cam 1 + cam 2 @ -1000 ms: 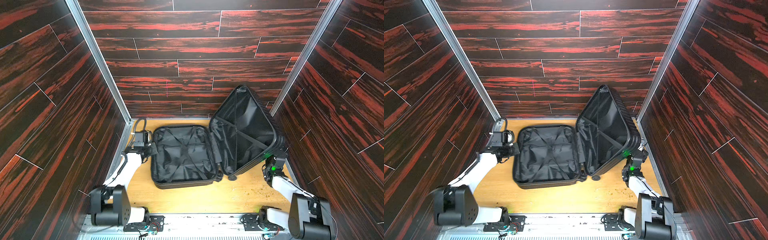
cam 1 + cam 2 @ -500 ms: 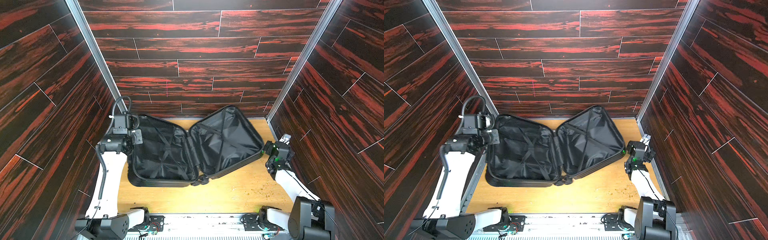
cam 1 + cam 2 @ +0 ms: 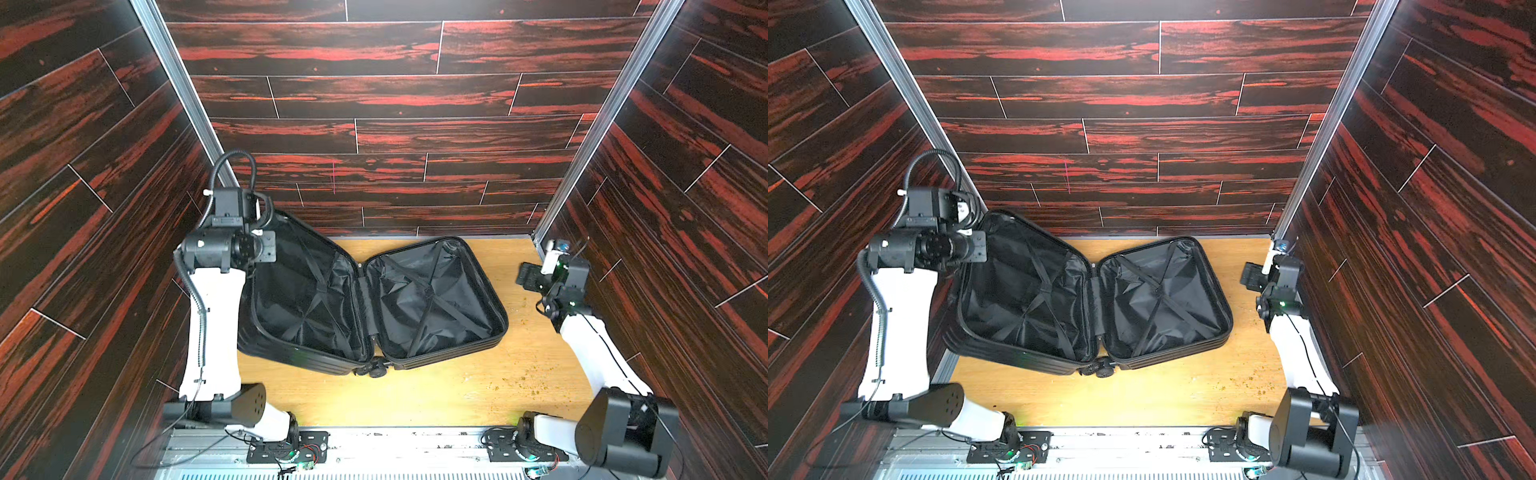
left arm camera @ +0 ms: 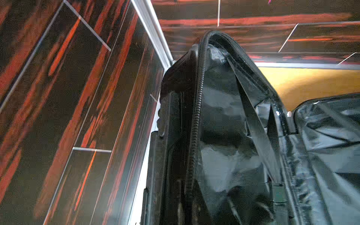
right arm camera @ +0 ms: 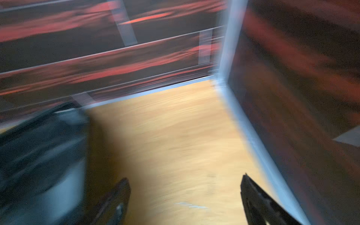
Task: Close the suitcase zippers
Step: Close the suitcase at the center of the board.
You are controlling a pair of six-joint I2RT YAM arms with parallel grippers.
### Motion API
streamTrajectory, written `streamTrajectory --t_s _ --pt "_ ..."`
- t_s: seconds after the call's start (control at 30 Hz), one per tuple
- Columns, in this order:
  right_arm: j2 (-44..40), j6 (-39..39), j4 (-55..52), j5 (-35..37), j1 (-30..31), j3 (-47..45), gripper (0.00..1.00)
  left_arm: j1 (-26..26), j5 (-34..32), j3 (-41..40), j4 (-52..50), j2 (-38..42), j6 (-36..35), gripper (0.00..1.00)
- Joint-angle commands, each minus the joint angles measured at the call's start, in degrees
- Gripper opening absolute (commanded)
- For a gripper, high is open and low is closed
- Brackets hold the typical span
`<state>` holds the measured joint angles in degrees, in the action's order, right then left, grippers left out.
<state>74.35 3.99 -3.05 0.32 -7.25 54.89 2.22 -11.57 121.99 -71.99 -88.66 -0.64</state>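
The suitcase (image 3: 432, 299) lies open like a book on the wooden table (image 3: 415, 395), lining up. Its hinge runs from the far wall toward the robot's base, with a caster wheel (image 3: 376, 370) at the near end, so the opened case spreads left to right. The left shell tilts partway up toward the left wall; the right shell lies lower, near flat. The zipper track (image 4: 194, 126) runs unjoined along the raised shell's rim. The left end effector (image 3: 264, 214) sits closed at that rim's far corner, but its grip is hidden. The right end effector (image 5: 185, 179) hangs spread wide and empty above bare table, apart from the right shell.
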Motion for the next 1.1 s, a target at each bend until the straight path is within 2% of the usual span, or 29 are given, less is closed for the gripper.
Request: streamTrajectory --t_s 0.0,0.17,0.3,0.47,0.57,0.63,0.7,0.8,0.93,1.07 --pt "3.5 -0.8 -5.3 -18.5 0.4 1.5 0.83 0.1 3.7 7.8 4.5 -0.3 2.2 0.0" --pt "8.6 -0.3 -6.8 -19.8 1.3 1.8 0.78 0.1 6.0 14.0 1.1 -4.1 2.8 0.0" --pt "11.5 -0.4 -8.1 -24.3 2.4 1.7 0.72 -0.1 6.4 17.2 -0.3 -5.6 3.1 0.0" --pt "12.5 0.6 -7.4 -23.0 4.8 -0.3 0.67 -0.3 8.0 18.7 -0.5 -6.2 4.0 0.0" --pt "13.3 3.3 -6.7 -22.5 5.8 -1.6 0.53 -0.8 8.5 19.7 -0.8 -6.5 4.5 0.0" --pt "13.9 4.4 -6.6 -23.4 6.6 -2.4 0.39 -1.5 8.6 20.9 -1.3 -6.9 4.9 0.0" --pt "13.8 5.8 -5.9 -21.7 7.9 -3.9 0.22 -3.5 4.6 22.8 -2.0 -7.5 4.8 0.0" --pt "13.3 9.3 -4.0 -18.5 9.4 -6.4 0.12 -8.1 -2.2 26.5 -3.6 -9.1 3.3 0.0" --pt "11.8 13.9 -0.7 -17.4 11.9 -9.4 0.01 -12.5 -5.5 30.4 -4.2 -10.9 3.4 0.0" --pt "9.7 21.2 3.0 -14.4 17.9 -11.6 0.0 -16.7 -7.5 31.1 -2.1 -11.4 4.4 0.0"
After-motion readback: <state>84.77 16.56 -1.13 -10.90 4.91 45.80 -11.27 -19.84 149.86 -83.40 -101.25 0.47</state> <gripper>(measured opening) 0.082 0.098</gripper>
